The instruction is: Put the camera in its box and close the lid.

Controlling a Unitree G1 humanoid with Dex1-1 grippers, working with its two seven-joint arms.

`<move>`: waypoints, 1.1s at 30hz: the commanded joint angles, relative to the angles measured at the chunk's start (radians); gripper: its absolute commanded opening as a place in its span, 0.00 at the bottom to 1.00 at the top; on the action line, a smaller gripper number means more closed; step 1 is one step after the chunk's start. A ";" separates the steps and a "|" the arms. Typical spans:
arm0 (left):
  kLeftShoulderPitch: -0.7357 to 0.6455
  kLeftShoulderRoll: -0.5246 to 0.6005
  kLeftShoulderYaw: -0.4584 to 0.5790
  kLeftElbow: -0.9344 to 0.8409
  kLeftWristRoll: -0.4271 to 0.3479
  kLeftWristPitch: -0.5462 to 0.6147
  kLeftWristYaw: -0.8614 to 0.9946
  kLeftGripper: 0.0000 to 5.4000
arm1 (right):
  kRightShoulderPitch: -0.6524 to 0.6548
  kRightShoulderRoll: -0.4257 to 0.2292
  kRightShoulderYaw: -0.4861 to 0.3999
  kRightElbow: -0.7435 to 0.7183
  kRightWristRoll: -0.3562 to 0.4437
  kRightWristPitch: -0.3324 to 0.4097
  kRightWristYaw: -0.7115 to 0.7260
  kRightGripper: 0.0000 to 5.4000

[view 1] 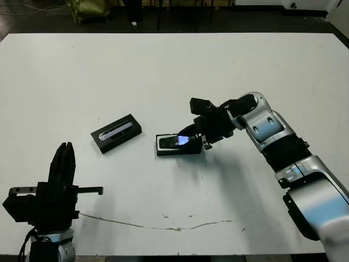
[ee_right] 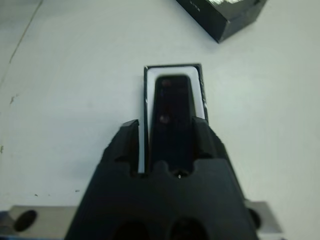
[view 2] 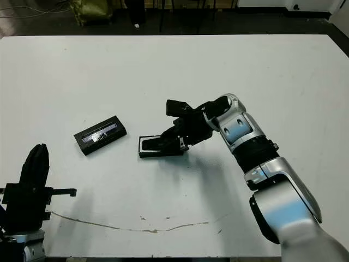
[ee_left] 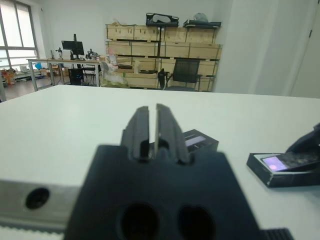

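The camera (ee_right: 172,117), a slim black bar, lies lengthwise over the white lining of the box (ee_right: 149,85), just left of centre in the head views. Its near end sits between the two black fingers of the right gripper (ee_right: 167,142), which are open around it; whether it rests fully down in the tray or slightly tilted cannot be told. In the left eye view a bluish-white glint shows on the camera's top where the gripper meets it.

The box (view 1: 163,147) rests flat on the white table (view 1: 174,65), its long side running roughly left to right. The right arm reaches in from the lower right of the frame, bent at the elbow, wrist pointing left toward the tray.

The lid (view 1: 116,133), black with a glossy silvery strip along its top, lies to the left of the box, apart from it and angled up toward the right.

The left gripper (view 1: 65,155) stands in the lower left corner, well apart from both pieces, its fingers pressed together and holding nothing.
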 commanded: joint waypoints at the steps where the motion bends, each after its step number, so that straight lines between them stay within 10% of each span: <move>1: 0.023 0.000 0.005 0.021 0.010 -0.001 0.000 0.00 | 0.007 -0.004 0.001 0.023 -0.006 0.000 -0.004 0.48; 15: 0.020 0.000 0.003 0.013 -0.005 0.021 -0.001 0.00 | -0.019 -0.012 -0.031 0.054 0.018 0.042 0.014 0.16; 24: 0.010 -0.004 0.005 0.031 0.007 -0.001 0.002 0.00 | -0.036 -0.018 -0.077 0.075 0.044 0.032 0.033 0.13; 33: 0.008 0.001 0.007 0.023 -0.002 0.014 -0.001 0.00 | -0.048 -0.036 -0.124 0.066 0.073 0.060 0.046 0.32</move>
